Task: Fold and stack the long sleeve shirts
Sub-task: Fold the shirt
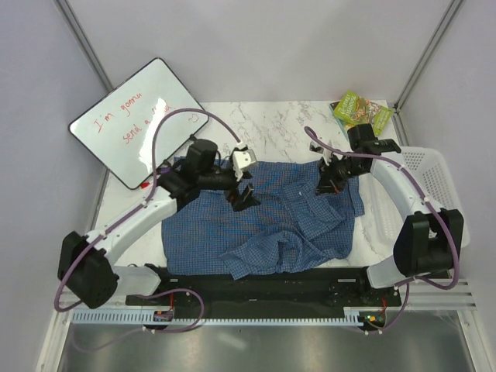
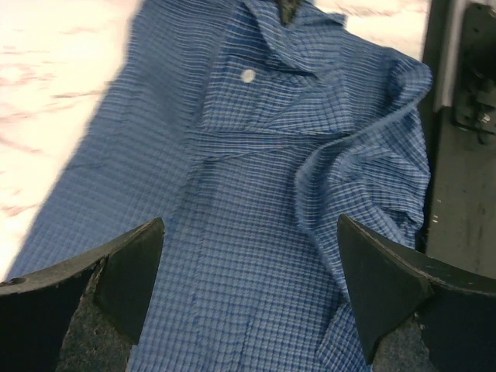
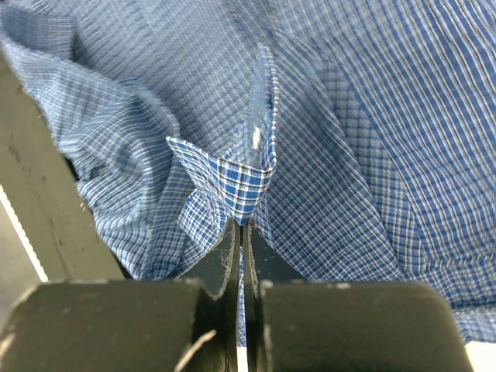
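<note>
The shirt is soft, matt checked cloth; the table smooth and marbled; the whiteboard glossy.

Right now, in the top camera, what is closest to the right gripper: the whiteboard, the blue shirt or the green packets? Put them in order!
1. The blue shirt: touching, its cloth is pinched in the right gripper.
2. The green packets: at the far right, beyond the gripper.
3. The whiteboard: at the far left, across the shirt.

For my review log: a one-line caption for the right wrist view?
Right gripper shut on a fold of the blue checked shirt.
</note>
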